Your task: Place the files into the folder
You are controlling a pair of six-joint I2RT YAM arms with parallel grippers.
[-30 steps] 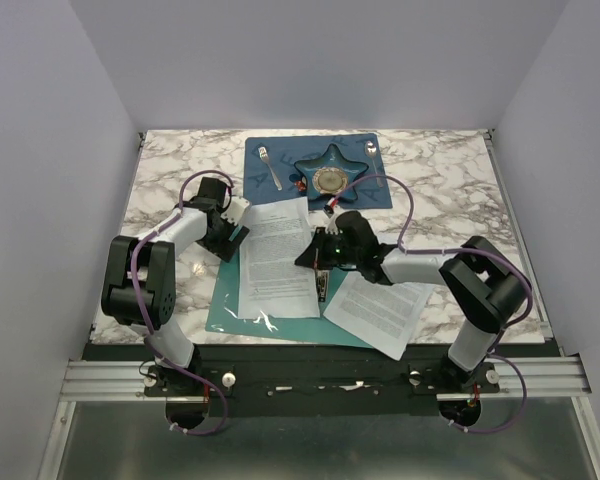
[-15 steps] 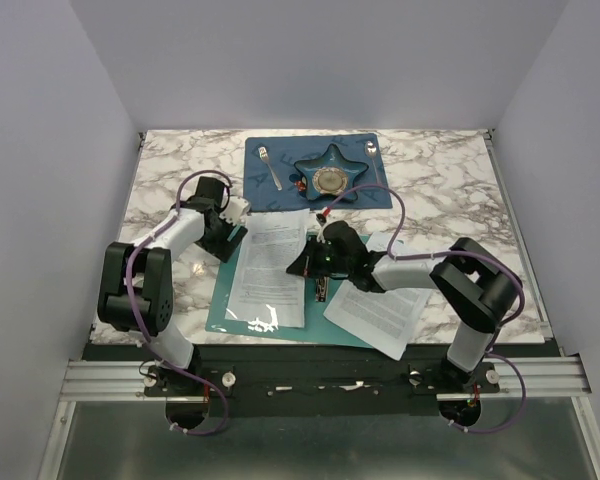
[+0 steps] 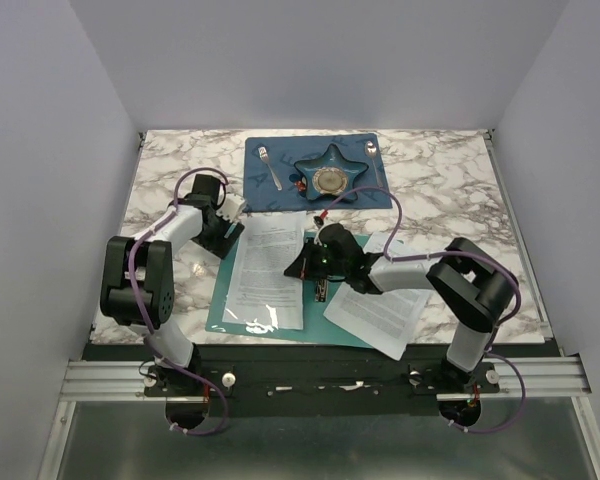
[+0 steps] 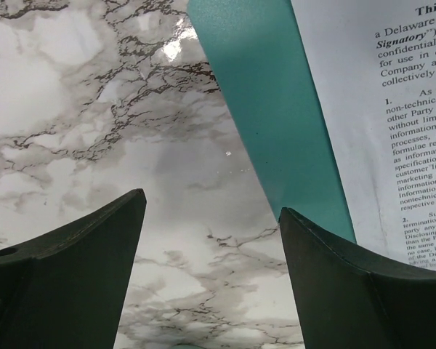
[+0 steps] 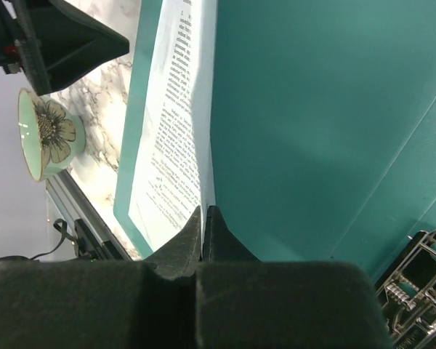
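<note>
The teal folder (image 3: pixel 223 312) lies open at the table's near middle, with its metal clip (image 5: pixel 414 298) at the spine. One stack of files (image 3: pixel 268 272) rests on the folder's left half. My right gripper (image 3: pixel 305 262) is shut on that stack's right edge; in the right wrist view the jaws (image 5: pixel 203 214) pinch the sheet (image 5: pixel 171 145) over the teal folder (image 5: pixel 312 131). A second stack of files (image 3: pixel 380 315) lies to the right, partly off the folder. My left gripper (image 3: pixel 225 224) is open and empty over the marble (image 4: pixel 212 218), beside the folder's edge (image 4: pixel 269 123) and the sheet (image 4: pixel 392 109).
A dark blue placemat (image 3: pixel 260 195) at the back holds a star dish (image 3: pixel 330 178), a fork (image 3: pixel 270 168) and a spoon (image 3: pixel 373 155). A small teal flowered cup (image 5: pixel 47 134) stands on the marble left of the folder (image 3: pixel 195 268). The table's metal rail runs along the near edge.
My right gripper has dragged the pinched stack a little leftward and nearer, on the folder's left half. My left gripper has barely moved.
</note>
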